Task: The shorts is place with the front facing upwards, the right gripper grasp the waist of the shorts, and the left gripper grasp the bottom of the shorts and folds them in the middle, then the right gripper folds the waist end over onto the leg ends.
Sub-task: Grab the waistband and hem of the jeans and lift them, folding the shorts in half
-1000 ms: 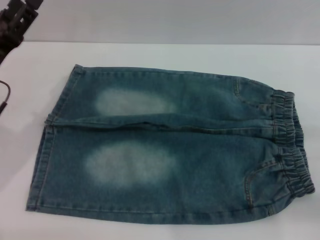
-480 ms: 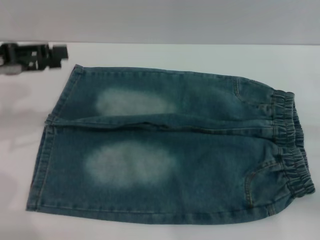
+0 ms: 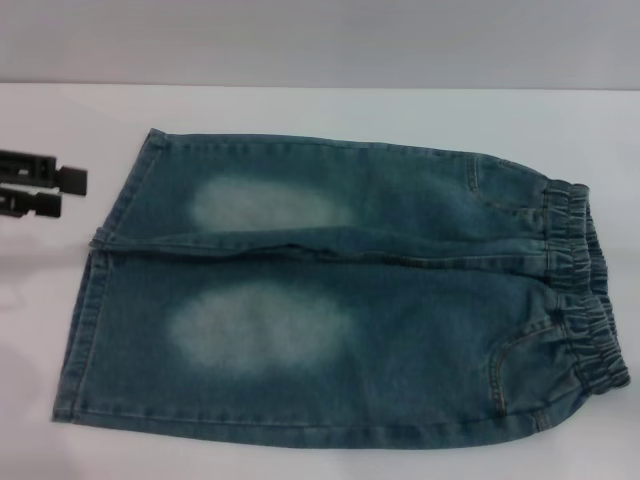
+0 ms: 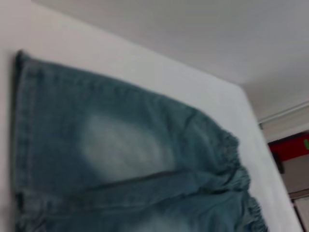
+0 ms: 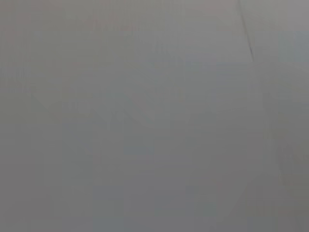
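The left tool (image 3: pixel 70 190) sits at 9 o'clock in the head view, its two dark fingers parted and grasping nothing, just beside the leg hems of the shorts (image 3: pixel 340 300) without touching them. The shorts lie flat on the white surface (image 3: pixel 300 110), waistband (image 3: pixel 585 290) at 3 o'clock. The right tool is out of sight.

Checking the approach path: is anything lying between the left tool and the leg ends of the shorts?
Nothing visible: only bare white table separates the left tool from the shorts leg hems.
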`<action>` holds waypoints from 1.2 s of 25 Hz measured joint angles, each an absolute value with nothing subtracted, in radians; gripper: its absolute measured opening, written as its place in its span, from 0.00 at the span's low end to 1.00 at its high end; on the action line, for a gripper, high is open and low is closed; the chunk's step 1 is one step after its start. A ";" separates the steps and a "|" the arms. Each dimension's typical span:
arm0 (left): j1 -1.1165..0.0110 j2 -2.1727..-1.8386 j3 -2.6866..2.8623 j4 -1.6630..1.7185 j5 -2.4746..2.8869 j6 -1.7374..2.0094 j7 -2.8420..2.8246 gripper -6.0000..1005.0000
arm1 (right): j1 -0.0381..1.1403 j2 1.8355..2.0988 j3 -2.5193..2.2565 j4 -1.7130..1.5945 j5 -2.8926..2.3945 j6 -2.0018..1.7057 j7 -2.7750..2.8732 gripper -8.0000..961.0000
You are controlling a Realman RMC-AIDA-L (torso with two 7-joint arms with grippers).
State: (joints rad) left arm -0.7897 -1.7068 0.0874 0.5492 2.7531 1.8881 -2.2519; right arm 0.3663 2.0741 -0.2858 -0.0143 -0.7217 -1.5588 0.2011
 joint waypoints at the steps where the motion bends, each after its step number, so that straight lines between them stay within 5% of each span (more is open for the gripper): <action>1: -0.787 -1.706 0.109 0.555 2.753 1.891 -2.263 0.69 | 0.368 2.074 -0.285 -0.018 -0.720 -1.552 0.201 0.61; 8: -0.765 -1.713 0.231 0.566 2.753 1.914 -2.311 0.68 | 0.378 2.072 -0.268 -0.047 -0.715 -1.498 0.201 0.62; 16: -0.699 -1.791 0.321 0.674 2.758 1.913 -2.376 0.60 | 0.392 2.071 -0.259 -0.069 -0.715 -1.469 0.201 0.61; 30: -0.634 -1.826 0.387 0.679 2.763 1.865 -2.411 0.60 | 0.419 2.069 -0.261 -0.077 -0.715 -1.443 0.199 0.61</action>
